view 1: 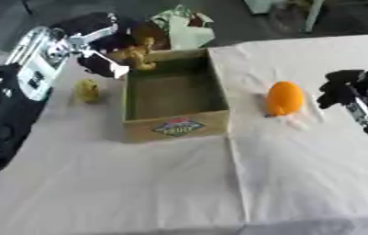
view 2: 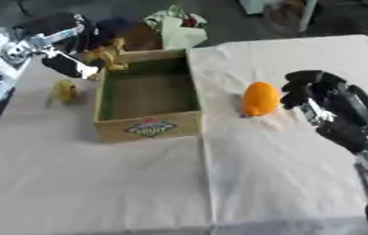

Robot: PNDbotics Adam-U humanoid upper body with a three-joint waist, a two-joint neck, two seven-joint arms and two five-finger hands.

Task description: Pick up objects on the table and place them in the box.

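Note:
An open cardboard box (view 1: 175,126) with a fruit label on its front stands in the middle of the table. My left hand (view 1: 106,43) hangs over the box's far left corner, its fingers curled round a small yellow-brown thing (view 1: 141,56). A small yellow object (view 1: 88,90) lies on the table left of the box. To the right of the box lies an orange fruit-shaped object (view 1: 285,97). Beside it, a little apart, my right hand (view 2: 311,89) hovers with curled fingers and holds nothing.
A white cloth (view 1: 299,160) covers the table; a fold runs down from the box's right front corner. Crumpled green and white material (view 1: 183,27) lies beyond the box at the table's far edge. The floor behind is dark.

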